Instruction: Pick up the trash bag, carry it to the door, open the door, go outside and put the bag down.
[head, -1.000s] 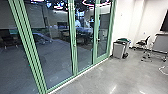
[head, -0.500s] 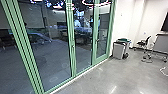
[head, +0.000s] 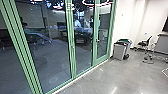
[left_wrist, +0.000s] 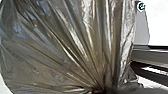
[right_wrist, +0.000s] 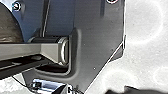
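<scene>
Interior beside a glazed partition, with the trash bag (left_wrist: 75, 45) in carriage. In the left wrist view, the translucent, brownish plastic of the bag is drawn into long radiating pleats, which converge at the left gripper (left_wrist: 107, 89); its jaws are closed on the gathered plastic, and the bag is thus held. A rounded, brownish part of the bag is also seen in the right wrist view, near the jointed bar of the robot. Whether the jaws of the right gripper (right_wrist: 132, 91) are wide or narrow cannot be told.

In the head view, the left and middle are occupied by the glass partition (head: 70, 62), framed in green uprights. A door handle (head: 97, 40) is borne by the frame near its far end. Through or on the glass, dark furniture and curved pinkish lights (head: 96, 3) are seen, reflection and room not being separable. Just past the partition's far end, a grey waste bin (head: 119, 51) is set near the white wall (head: 125, 20), with a green-topped bin (head: 126, 41) behind it. Farther right, a dark chair (head: 144, 43) on a wheeled base is placed near a grey desk (head: 161, 46). The polished grey floor (head: 100, 82) is marked by bright streaks of reflected light.
</scene>
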